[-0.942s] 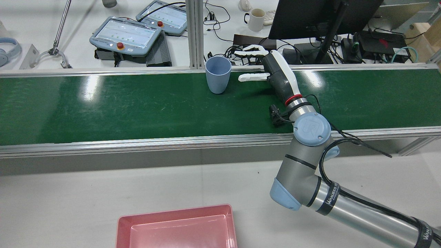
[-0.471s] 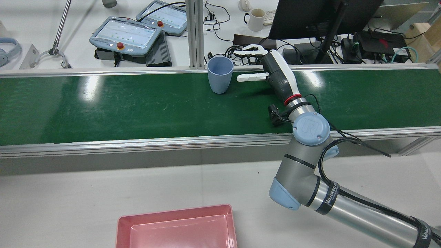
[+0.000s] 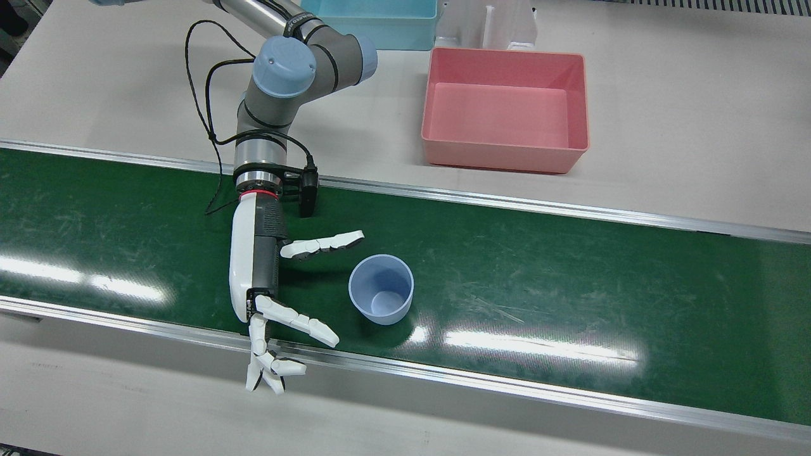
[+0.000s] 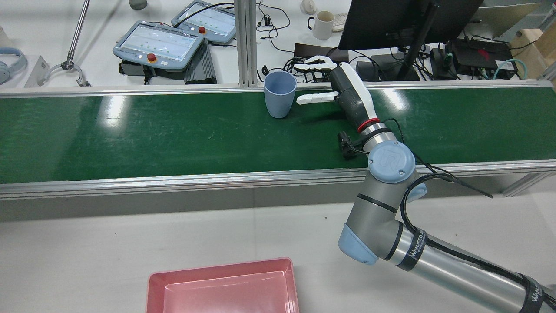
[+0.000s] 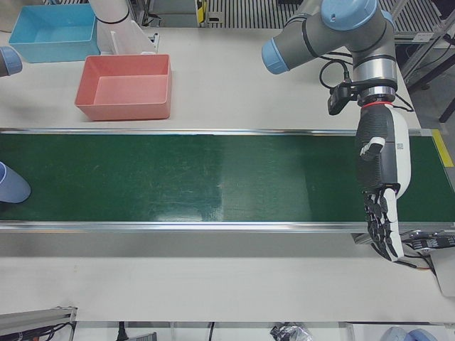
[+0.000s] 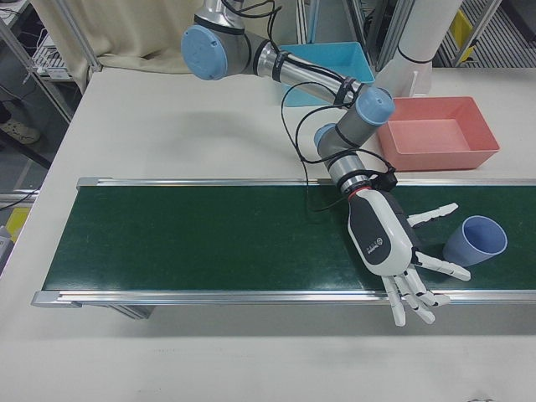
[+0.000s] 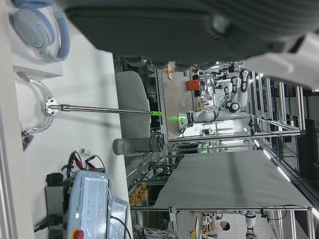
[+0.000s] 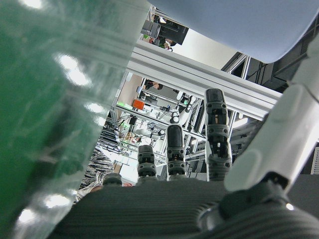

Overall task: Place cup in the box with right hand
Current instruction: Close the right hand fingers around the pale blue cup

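1. The right hand (image 3: 279, 297) lies over the green belt (image 3: 570, 285), fingers spread, holding nothing.
2. One cup (image 3: 381, 297), pale blue and upright, stands just beside it, untouched.
3. One pink box (image 3: 505, 107), one blue bin (image 3: 370, 16).

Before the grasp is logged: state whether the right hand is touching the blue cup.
Apart. The front view shows green belt between the right hand and the blue cup; its spread fingers reach toward the cup without meeting it.
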